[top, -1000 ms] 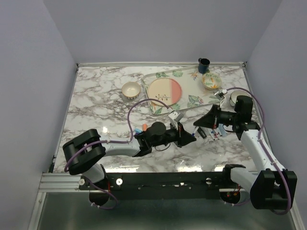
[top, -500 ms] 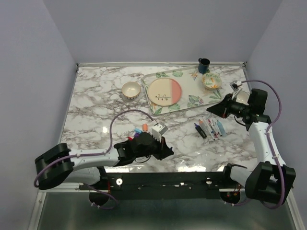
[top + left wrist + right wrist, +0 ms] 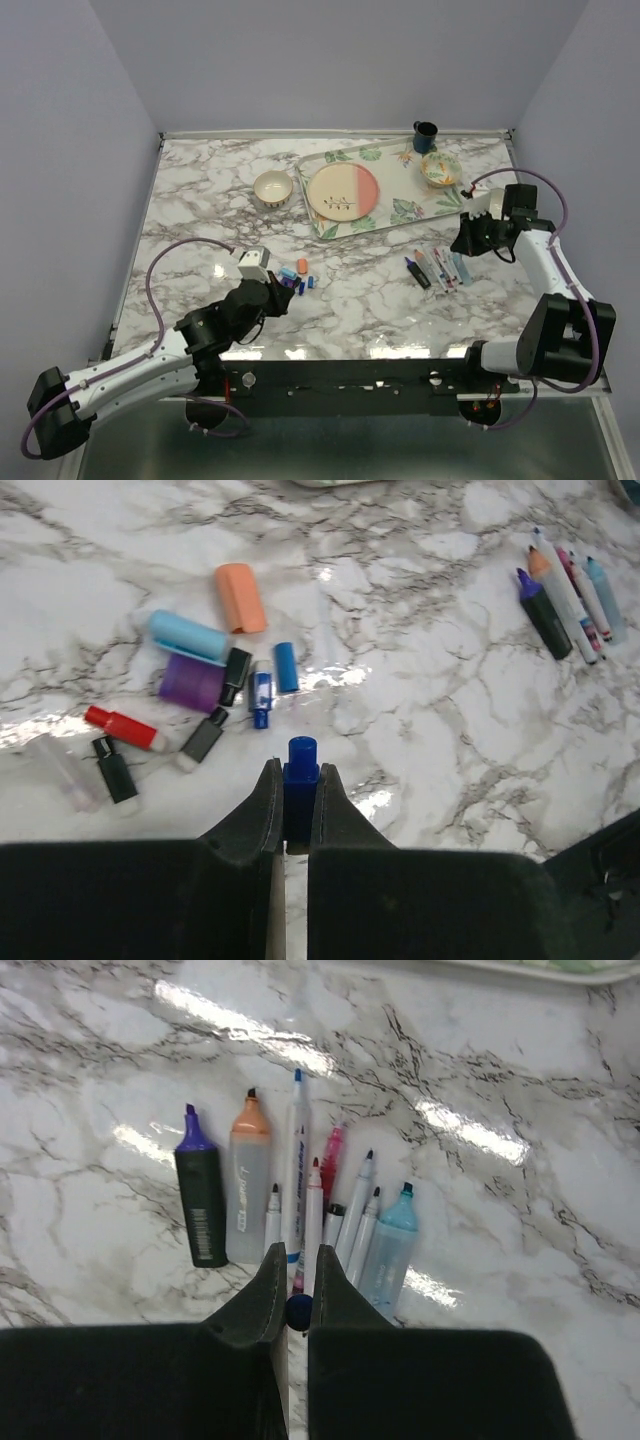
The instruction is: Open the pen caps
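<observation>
In the left wrist view my left gripper [image 3: 297, 772] is shut on a dark blue pen cap [image 3: 302, 752], held just above the table. Ahead of it lie loose pen caps: orange [image 3: 240, 597], light blue [image 3: 188, 636], purple [image 3: 192, 683], blue [image 3: 286, 666], red [image 3: 124, 727] and black [image 3: 203, 738]. My right gripper [image 3: 297, 1258] is shut on a pen seen end-on, only its dark blue round end [image 3: 300, 1310] showing. It hovers over a row of uncapped pens [image 3: 300, 1200] lying side by side. From above, the left gripper [image 3: 278, 297] sits beside the caps [image 3: 297, 275], the right gripper [image 3: 466, 240] by the pens [image 3: 436, 268].
A patterned tray [image 3: 405, 210] at the back carries a pink-and-cream plate [image 3: 343, 192] and a small bowl [image 3: 441, 169]. A cream bowl [image 3: 272, 187] stands left of it, a dark mug [image 3: 425, 135] at the far edge, a white cup [image 3: 490, 205] by the right arm.
The two grippers, together at the table's middle a second ago, have pulled apart. The left swung back left to the caps with the blue cap; the right moved right, above the pens.
</observation>
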### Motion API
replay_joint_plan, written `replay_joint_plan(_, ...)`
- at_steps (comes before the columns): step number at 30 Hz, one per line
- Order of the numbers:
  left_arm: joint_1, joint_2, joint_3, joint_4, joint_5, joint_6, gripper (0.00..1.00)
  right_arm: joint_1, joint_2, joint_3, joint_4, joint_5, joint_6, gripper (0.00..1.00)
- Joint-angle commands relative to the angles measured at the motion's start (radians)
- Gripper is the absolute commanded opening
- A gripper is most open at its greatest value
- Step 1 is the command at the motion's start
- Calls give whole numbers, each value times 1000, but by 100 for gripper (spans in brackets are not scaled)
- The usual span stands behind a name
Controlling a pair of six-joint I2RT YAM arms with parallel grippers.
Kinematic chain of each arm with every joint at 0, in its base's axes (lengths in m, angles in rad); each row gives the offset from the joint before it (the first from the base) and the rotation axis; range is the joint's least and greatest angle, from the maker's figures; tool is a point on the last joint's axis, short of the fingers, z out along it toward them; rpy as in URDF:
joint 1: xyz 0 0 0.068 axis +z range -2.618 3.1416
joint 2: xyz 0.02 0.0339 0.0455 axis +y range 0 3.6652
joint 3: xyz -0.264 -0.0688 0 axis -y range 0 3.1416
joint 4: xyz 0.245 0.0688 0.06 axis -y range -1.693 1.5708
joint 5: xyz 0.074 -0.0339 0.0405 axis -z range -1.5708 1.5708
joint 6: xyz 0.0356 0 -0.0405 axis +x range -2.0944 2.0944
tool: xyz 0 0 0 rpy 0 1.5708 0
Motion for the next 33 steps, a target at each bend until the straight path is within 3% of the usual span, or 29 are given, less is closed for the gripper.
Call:
replay_joint_plan(1,60,-80,-31,-154,-81,-67,0,46,86,29,-40,210,-48,1)
replay_joint_plan(9,89,-126,-66,-189,-79,-92,0,92,177,40,-22,293,-28,3)
replay_joint_plan(22,92,-133,-72,-197,-87,-98,0,113,229,51,-22,303,-12,25)
replay_joint_plan(33,139,-13,-34,-226,-116,-141,0,115,183,48,-22,290,-11,31)
